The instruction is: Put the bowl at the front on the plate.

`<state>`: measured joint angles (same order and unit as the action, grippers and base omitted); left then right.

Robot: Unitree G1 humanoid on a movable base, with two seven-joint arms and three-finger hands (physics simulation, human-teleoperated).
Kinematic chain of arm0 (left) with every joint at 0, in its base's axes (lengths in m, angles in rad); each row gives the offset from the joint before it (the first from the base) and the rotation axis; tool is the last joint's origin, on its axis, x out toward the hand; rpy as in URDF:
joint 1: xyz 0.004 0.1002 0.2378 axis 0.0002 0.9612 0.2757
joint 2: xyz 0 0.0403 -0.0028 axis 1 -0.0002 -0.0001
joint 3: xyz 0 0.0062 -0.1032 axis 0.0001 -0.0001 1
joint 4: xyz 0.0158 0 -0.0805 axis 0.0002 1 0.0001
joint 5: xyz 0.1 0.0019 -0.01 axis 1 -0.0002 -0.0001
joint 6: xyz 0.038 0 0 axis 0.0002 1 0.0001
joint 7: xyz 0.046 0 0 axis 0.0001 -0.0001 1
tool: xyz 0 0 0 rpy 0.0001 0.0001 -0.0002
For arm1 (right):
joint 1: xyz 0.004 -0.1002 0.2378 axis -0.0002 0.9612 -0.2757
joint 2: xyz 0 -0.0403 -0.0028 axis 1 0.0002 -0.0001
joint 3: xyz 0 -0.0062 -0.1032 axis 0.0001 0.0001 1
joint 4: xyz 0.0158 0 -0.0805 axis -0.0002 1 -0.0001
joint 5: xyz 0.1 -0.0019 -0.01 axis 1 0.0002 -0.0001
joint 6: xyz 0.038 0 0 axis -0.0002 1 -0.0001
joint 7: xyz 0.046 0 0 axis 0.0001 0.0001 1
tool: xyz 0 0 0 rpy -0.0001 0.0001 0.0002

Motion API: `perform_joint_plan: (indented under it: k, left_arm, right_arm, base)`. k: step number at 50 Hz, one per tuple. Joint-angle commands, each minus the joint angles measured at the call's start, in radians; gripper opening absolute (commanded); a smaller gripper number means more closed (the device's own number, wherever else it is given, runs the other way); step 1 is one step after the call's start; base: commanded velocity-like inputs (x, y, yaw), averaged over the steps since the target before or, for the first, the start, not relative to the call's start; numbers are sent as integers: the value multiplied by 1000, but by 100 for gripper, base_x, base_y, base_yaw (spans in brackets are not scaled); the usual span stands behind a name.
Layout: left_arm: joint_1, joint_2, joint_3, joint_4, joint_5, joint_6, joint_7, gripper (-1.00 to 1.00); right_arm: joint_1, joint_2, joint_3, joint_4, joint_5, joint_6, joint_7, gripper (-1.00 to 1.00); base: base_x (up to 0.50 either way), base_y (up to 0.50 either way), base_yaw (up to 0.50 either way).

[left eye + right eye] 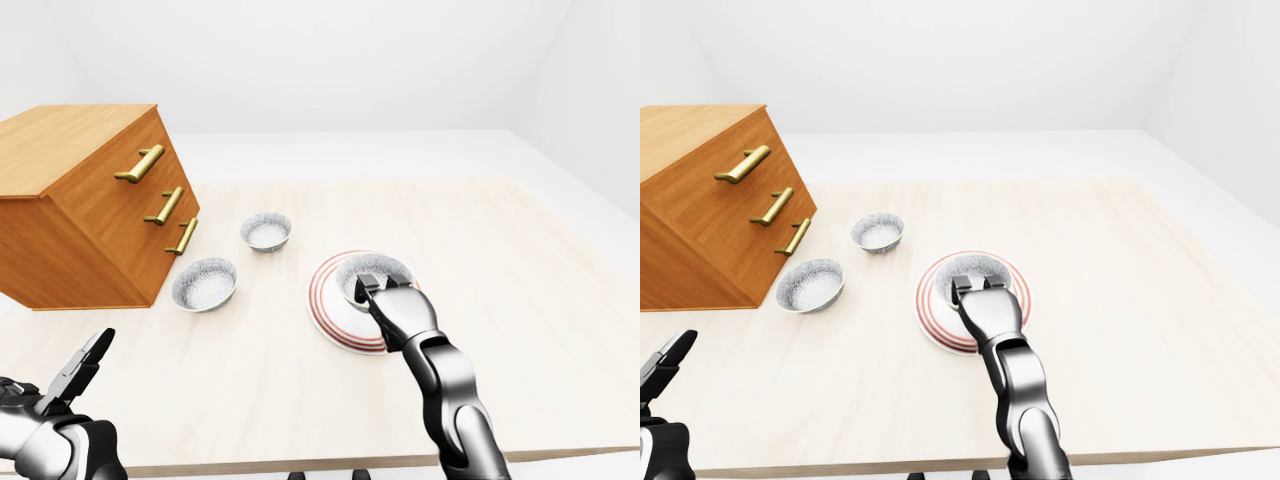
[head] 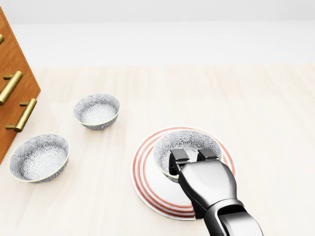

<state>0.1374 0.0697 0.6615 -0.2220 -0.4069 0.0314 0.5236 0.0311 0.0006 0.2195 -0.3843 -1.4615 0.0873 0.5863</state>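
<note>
1. The right robot hand (image 2: 205,183) enters the head view from the bottom edge. It is clamped on the lower rim of the bowl (image 2: 189,142): two fingertips (image 2: 179,156) hook over the rim into the bowl, and the thumb is hidden beneath.
2. The bowl sits inside the red-ringed plate (image 2: 147,184), toward its upper right. Whether it rests on the plate or hangs just above it cannot be told.
3. The left robot hand (image 1: 75,375) is low at the left-eye view's bottom left, fingers apart and holding nothing.
4. A second bowl (image 2: 97,110) and a third bowl (image 2: 39,157) stand on the desk (image 2: 275,123), left of the plate.
5. A wooden drawer unit (image 1: 90,215) with brass handles (image 2: 11,87) stands just beside them.
</note>
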Motion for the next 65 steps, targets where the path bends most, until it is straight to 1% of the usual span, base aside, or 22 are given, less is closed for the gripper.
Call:
perform_joint_plan:
  k: [1, 6, 12, 16, 18, 19, 22, 26, 28, 32, 40, 43, 45, 46, 47, 48, 49, 51, 55, 58, 60, 65]
  left_arm:
    - [2, -1, -1, -1, 3, -1, 0, 100]
    - [3, 0, 5, -12, 0, 13, 0, 100]
    - [-1, -1, 2, 0, 2, 1, 0, 100]
    - [2, 0, 3, -9, -3, 11, 0, 100]
    - [1, -1, 3, -7, -2, 8, 0, 100]
    - [5, -1, 5, -17, -5, 15, 0, 100]
    - [3, -2, 5, -11, -2, 10, 0, 100]
    - [3, -2, 7, -12, -3, 12, 0, 100]
    - [1, -3, 5, -6, -1, 5, 0, 100]
    - [3, -1, 5, -11, -4, 11, 0, 100]
    - [-1, -1, -1, 3, 1, -1, 0, 100]
    - [1, 1, 1, -8, -1, 10, 0, 100]
    - [3, -1, 1, -11, 1, 8, 0, 100]
    - [2, -2, 1, -9, 2, 7, 0, 100]
    - [2, -2, 2, -10, 2, 9, 0, 100]
    - [2, -2, 2, -12, 1, 12, 0, 100]
    - [1, -2, 2, -6, 2, 6, 0, 100]
    - [3, -2, 3, -12, 0, 9, 0, 100]
    - [2, -2, 2, -6, 1, 3, 0, 100]
    - [3, -2, 4, -11, -1, 9, 0, 100]
    - [0, -3, 2, -1, 2, -1, 0, 100]
    - [1, -1, 2, 1, -1, -2, 0, 100]
  right_arm:
    - [-62, 2, -28, 67, 15, 0, -24, -100]
    - [-79, 2, -33, 104, 22, 0, -41, -100]
    - [-103, 0, -41, 150, 38, 0, -63, -100]
    - [-115, 0, -44, 167, 44, 0, -68, -100]
    - [-116, -2, -45, 179, 48, 0, -76, -100]
    - [-116, -3, -46, 183, 49, 0, -80, -100]
    - [-122, -2, -47, 199, 56, 0, -89, -100]
    - [-146, -2, -51, 235, 66, 0, -99, -100]
    - [-158, -3, -54, 255, 72, 0, -105, -100]
    - [-155, -3, -53, 273, 81, 0, -124, -100]
    - [-153, -14, -58, 305, 96, 0, -147, -100]
    - [-148, -18, -62, 326, 109, 0, -171, -100]
    - [-147, -19, -64, 332, 117, 0, -180, -100]
    - [-145, -18, -66, 330, 120, 0, -187, -94]
    - [-145, -19, -65, 326, 119, 0, -189, -12]
    - [-145, -19, -64, 324, 115, 0, -191, 62]
    - [-142, -16, -59, 308, 104, 0, -183, 100]
    - [-138, -18, -62, 309, 108, 0, -193, 100]
    - [-127, -17, -56, 295, 99, 0, -195, 100]
    - [-126, -17, -53, 282, 86, 0, -191, 100]
    - [-128, -16, -53, 276, 83, 0, -185, 100]
    - [-128, -16, -49, 210, 48, 0, -144, 100]
  base:
    - [0, 0, 0]
    - [0, 0, 0]
    - [0, 0, 0]
    - [0, 0, 0]
    - [0, 0, 0]
    - [0, 0, 0]
    - [0, 0, 0]
    - [0, 0, 0]
    - [0, 0, 0]
    - [0, 0, 0]
    - [0, 0, 0]
    - [0, 0, 0]
    - [0, 0, 0]
    - [0, 0, 0]
    - [0, 0, 0]
    - [0, 0, 0]
    - [0, 0, 0]
    - [0, 0, 0]
    - [0, 0, 0]
    - [0, 0, 0]
    - [0, 0, 0]
    - [0, 0, 0]
